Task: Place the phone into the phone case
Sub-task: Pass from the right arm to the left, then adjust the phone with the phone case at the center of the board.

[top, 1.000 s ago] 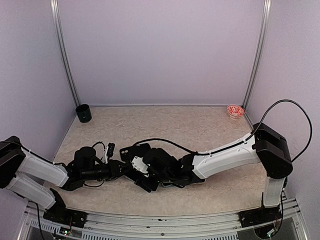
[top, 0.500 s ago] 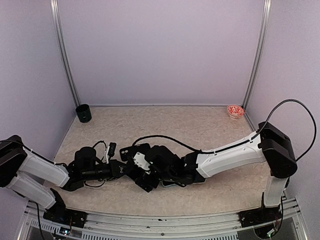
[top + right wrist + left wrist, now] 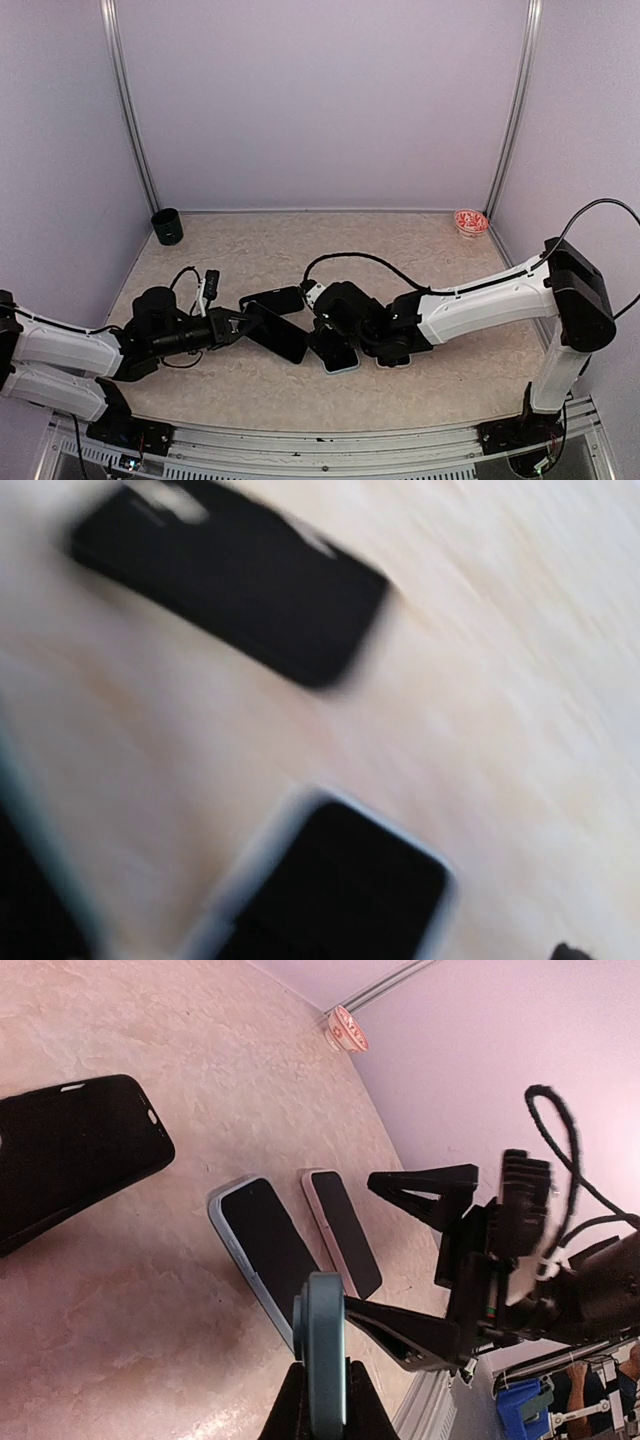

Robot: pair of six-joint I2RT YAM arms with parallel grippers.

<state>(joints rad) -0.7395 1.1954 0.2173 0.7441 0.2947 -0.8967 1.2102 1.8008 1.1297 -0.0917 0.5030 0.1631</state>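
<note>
Left gripper (image 3: 239, 326) pinching blue-rimmed phone (image 3: 322, 1345) edge-on. Right gripper (image 3: 360, 1244) jaws spread wide. Black phone case (image 3: 272, 299) flat on table (image 3: 420, 260), apart.

A lab booth: lilac walls (image 3: 320, 100), metal rails (image 3: 132, 110).

The left arm (image 3: 65, 345) and the right arm (image 3: 480, 305) share one build: smooth white shells on the long links, blocky black housings at the joints, and black bases (image 3: 512, 434) at the near edge. A thin black cable (image 3: 345, 260) runs loose along the right arm, and a second one loops out by its shoulder. A shorter black loop (image 3: 185, 275) sits at the left wrist. The right gripper (image 3: 358, 1243) is matte black, its jaws flat, pointed triangular plates. A braided black cable (image 3: 555, 1145) curls above it, and a white tie (image 3: 540, 1260) binds the bundle.
</note>
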